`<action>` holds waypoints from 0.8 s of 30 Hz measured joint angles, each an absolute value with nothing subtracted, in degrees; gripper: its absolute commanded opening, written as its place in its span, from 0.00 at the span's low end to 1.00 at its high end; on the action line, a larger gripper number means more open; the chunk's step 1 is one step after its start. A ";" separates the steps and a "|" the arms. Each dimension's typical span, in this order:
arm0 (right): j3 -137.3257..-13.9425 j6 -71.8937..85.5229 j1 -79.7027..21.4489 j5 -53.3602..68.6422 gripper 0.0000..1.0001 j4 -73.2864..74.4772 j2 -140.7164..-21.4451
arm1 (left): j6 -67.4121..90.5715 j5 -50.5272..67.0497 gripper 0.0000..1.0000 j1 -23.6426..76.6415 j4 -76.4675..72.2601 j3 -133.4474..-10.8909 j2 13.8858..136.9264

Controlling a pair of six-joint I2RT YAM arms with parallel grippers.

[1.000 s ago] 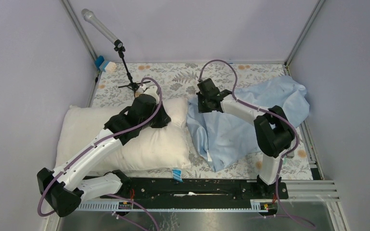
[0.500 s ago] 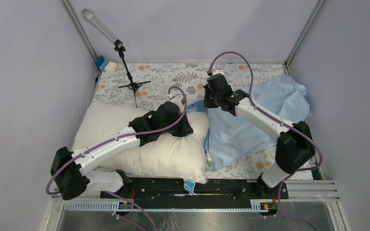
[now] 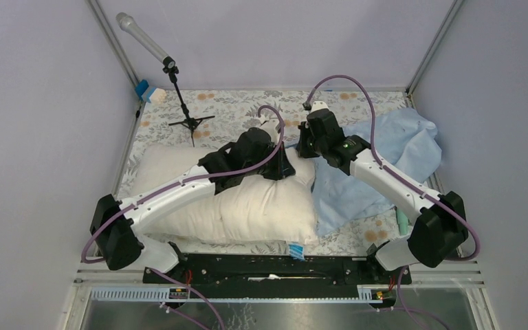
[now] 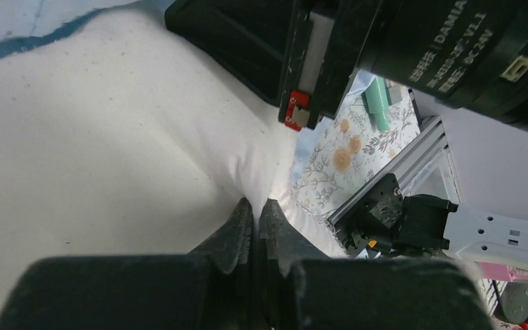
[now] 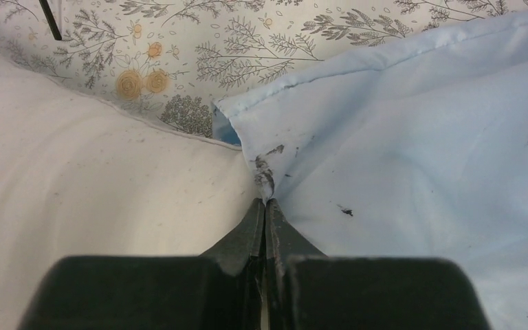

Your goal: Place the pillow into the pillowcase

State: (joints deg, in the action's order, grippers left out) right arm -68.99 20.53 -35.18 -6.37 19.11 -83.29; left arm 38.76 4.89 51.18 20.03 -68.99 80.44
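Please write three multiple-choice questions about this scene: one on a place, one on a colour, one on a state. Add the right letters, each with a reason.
1. In the top view, where does the pillowcase lie from the pillow? A. to its right B. to its left C. wholly under it
2. What colour is the pillowcase? A. green B. light blue C. red
3. The right gripper is: A. open in the air B. shut on the pillowcase's edge C. shut on the pillow
Key: 1 A, it spreads right of the cream pillow; 2 B, both views show pale blue; 3 B, its wrist view shows it closed, pinching the blue hem.
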 measured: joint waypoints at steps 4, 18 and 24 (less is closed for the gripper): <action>-68.88 20.29 -35.16 -5.67 0.00 19.99 -82.39 | 38.37 7.57 0.00 48.95 14.39 -66.61 83.05; -65.84 17.78 -35.16 1.15 0.31 23.24 -78.02 | 41.63 12.40 0.00 40.21 -9.61 -55.72 91.35; -61.30 19.42 -35.20 -1.56 0.88 23.64 -75.81 | 38.13 10.44 0.06 39.83 -7.97 -59.42 93.49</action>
